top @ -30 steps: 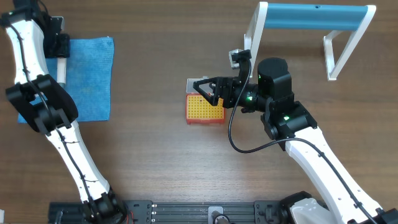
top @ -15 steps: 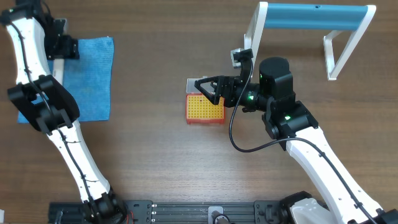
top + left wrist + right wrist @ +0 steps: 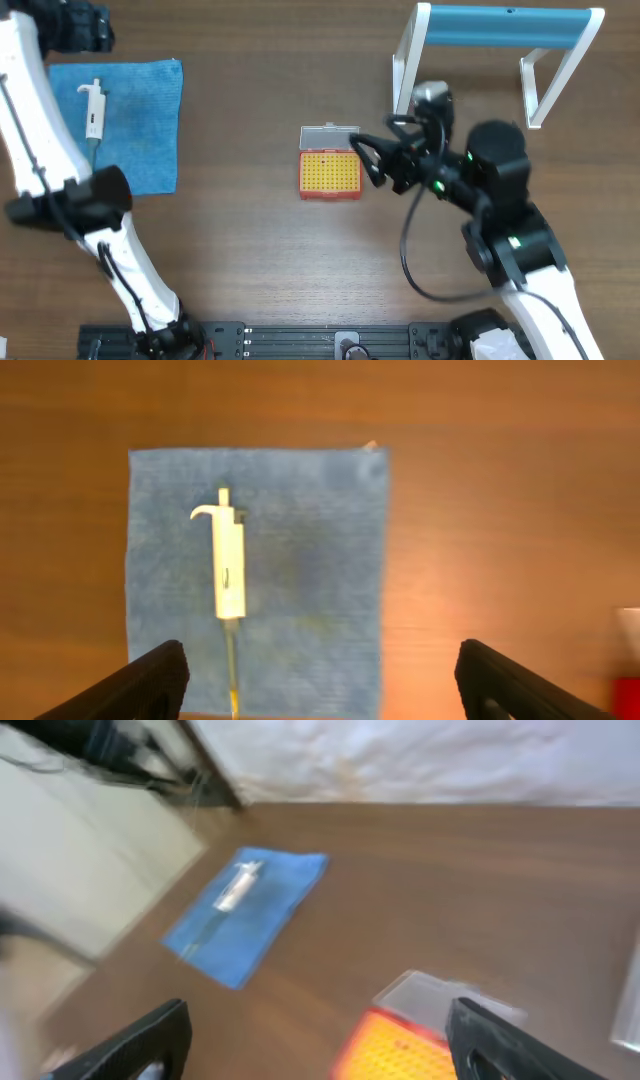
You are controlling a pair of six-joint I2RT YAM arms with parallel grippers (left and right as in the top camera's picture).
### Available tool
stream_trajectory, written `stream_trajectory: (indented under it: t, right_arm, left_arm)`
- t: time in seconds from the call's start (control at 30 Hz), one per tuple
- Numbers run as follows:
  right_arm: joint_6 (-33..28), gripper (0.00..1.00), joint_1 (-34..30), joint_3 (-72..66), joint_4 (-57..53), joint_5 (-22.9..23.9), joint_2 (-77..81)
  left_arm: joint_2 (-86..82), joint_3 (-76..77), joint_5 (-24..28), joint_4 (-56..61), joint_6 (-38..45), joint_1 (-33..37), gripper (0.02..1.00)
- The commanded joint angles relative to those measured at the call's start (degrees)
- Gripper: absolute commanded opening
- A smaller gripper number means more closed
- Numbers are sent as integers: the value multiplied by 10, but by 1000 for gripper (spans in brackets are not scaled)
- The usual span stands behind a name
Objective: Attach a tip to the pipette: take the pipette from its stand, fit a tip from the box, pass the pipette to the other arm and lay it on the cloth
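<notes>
— Which step is the robot on?

— By the look of it, the last one. The pipette point(image 3: 228, 565) lies flat on the blue cloth point(image 3: 300, 560), wholly within its edges, with what looks like a yellowish tip point(image 3: 234, 705) at the end of its thin shaft. It is well apart from the stand point(image 3: 505, 25) and from the tip box point(image 3: 330, 175).

— And the grippers?

— The left gripper point(image 3: 322, 685) hangs above the cloth, its fingers spread wide with nothing between them and clear of the pipette. The right gripper point(image 3: 372, 162) is high above the table, off to one side of the tip box, likewise spread and empty.

— So what does the next move call for?

— Very little, in all likelihood. With the pipette laid down and let go, the task seems all but complete. The left arm only needs to draw away over the table point(image 3: 240, 260) without brushing the cloth or nudging the pipette, and the right arm needs to stay clear of the box.
</notes>
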Motion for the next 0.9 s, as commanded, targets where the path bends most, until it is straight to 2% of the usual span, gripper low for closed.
stream_trajectory:
  t: [0.03, 0.13, 0.23, 0.3, 0.43, 0.53, 0.7, 0.73, 0.83, 0.9]
  right_arm:
    - [-135, 833, -2, 8, -59, 180, -93]
    - [-175, 831, -2, 8, -141, 214, -158]
    - [-187, 831, -2, 7, -295, 212, -263]
    - [-187, 840, -2, 3, -347, 212, -326]
    - [-186, 858, -2, -17, -385, 212, -460]
    - [-174, 855, -3, -37, -394, 212, -543]
    - [-114, 858, -2, -52, -428, 212, -507]
    - [-99, 855, -2, -61, -428, 212, -507]
    - [-89, 855, -2, -64, -430, 215, -507]
    - [-89, 855, -2, -64, -431, 228, -507]
  left_arm:
    - [-132, 13, 87, -5, -77, -46, 871]
    - [-204, 13, 79, -5, -99, -97, 871]
    - [-311, -12, 16, -5, -140, -194, 871]
    - [-367, -47, -27, -5, -158, -245, 871]
    - [-493, -184, -50, -5, -207, -317, 871]
    - [-609, -346, -62, -5, -265, -334, 871]
    - [-803, -613, -88, 7, -323, -334, 895]
    - [-863, -690, -95, 38, -339, -334, 897]
    - [-943, -788, -95, 112, -340, -334, 982]
    - [-995, -853, -100, 160, -340, -334, 998]
